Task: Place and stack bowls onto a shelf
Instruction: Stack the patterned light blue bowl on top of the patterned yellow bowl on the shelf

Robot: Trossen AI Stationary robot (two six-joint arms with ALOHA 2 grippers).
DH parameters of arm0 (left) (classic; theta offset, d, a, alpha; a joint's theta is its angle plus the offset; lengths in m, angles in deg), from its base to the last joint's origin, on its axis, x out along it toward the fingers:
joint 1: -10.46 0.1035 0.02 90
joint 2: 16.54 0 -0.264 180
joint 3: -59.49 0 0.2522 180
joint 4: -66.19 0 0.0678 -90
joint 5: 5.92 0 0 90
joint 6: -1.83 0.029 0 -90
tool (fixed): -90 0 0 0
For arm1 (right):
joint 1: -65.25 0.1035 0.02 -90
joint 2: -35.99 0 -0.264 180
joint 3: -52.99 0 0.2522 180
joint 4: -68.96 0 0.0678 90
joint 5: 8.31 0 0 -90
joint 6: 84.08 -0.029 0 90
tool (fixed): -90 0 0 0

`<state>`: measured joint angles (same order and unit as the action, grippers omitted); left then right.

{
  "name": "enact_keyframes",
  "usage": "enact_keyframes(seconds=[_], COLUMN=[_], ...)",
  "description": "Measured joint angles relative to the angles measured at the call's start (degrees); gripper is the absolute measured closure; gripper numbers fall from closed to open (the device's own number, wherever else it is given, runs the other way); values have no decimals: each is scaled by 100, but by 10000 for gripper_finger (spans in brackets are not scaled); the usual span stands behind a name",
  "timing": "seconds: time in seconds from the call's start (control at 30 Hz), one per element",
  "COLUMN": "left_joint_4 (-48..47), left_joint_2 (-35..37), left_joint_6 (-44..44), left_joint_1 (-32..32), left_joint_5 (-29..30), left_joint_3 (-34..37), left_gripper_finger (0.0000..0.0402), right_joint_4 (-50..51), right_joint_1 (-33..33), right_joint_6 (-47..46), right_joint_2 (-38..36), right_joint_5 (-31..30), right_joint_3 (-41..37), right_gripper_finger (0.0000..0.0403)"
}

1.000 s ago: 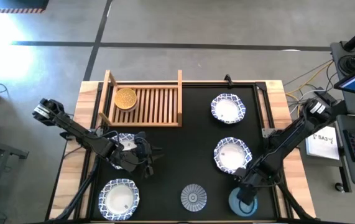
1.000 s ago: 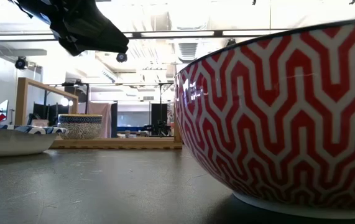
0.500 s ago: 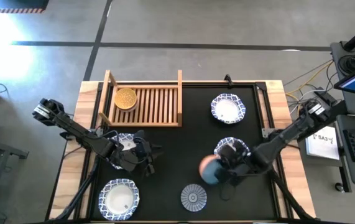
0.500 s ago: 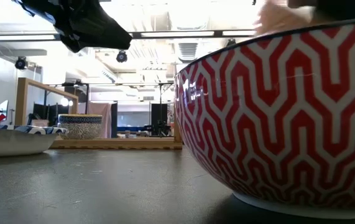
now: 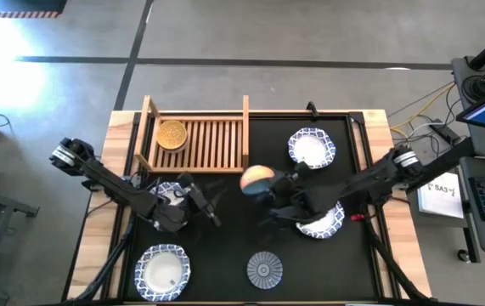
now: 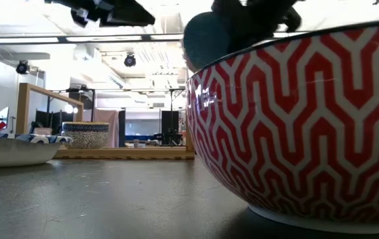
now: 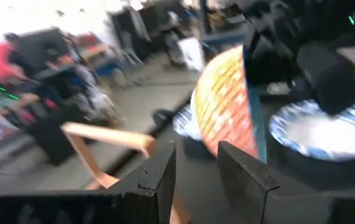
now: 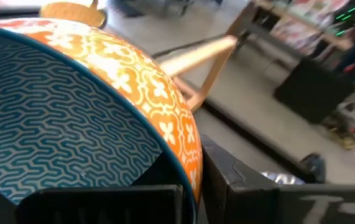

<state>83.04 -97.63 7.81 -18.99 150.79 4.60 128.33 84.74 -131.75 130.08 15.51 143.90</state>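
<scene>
My right gripper (image 5: pixel 278 194) is shut on a small bowl (image 5: pixel 257 180), light blue inside and orange outside, held in the air over the table's middle, right of the shelf. The light wooden shelf (image 5: pixel 212 143) stands at the far left with a yellow bowl (image 5: pixel 172 134) on its slats. My left gripper (image 5: pixel 210 206) is open, hovering beside a white blue-rimmed bowl (image 5: pixel 166 194). Other white bowls lie at the far right (image 5: pixel 311 147), under my right arm (image 5: pixel 320 223) and near left (image 5: pixel 162 270). A grey-blue radial bowl (image 5: pixel 263 269) sits at the near edge. A red patterned bowl (image 6: pixel 295 126) fills the low view. My right gripper pinches the bowl's rim (image 8: pixel 188 167), one finger (image 8: pixel 102 199) inside on the blue pattern and one finger (image 8: pixel 245 186) outside on the orange wall. The bowl is lifted clear of the table and tipped onto its side, its orange outside (image 7: pixel 224 102) turned toward the shelf.
The shelf's upright side rail (image 5: pixel 245 132) stands just beyond the held bowl. The slats right of the yellow bowl are bare. My left arm (image 5: pixel 115 189) reaches in from the left edge. Cables and a keyboard lie off the table's right side.
My right gripper has lifted the light blue bowl from the table's near right corner and carried it up and toward the far left, toward the shelf. The bowl has tipped from upright onto its side. My left gripper has risen a little.
</scene>
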Motion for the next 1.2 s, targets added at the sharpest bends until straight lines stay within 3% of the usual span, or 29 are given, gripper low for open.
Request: enact_keyframes(seconds=[0.33, 0.57, 0.7, 1.07, 1.2], left_joint_4=[3704, 5387, 5822, 5812, 5833], left_joint_2=[-888, -1341, -1429, -1403, -1403], left_joint_6=[2672, 4118, 4470, 4609, 4585], left_joint_1=[0, 29, 118, 465, 474], left_joint_5=[489, 491, 489, 460, 488], left_joint_3=[0, 0, 0, 0, -7], left_gripper_finger=[299, 299, 299, 300, 319], right_joint_4=[-51, -155, -195, -671, -743], right_joint_1=[-190, -190, -169, -151, -151], right_joint_6=[807, 978, 891, 915, 965], right_joint_2=[864, 1068, 1103, 1103, 1103], right_joint_5=[-1174, -1291, -1232, -622, -621], right_joint_3=[1326, 1688, 1775, 1786, 1784], right_gripper_finger=[390, 390, 390, 390, 390])
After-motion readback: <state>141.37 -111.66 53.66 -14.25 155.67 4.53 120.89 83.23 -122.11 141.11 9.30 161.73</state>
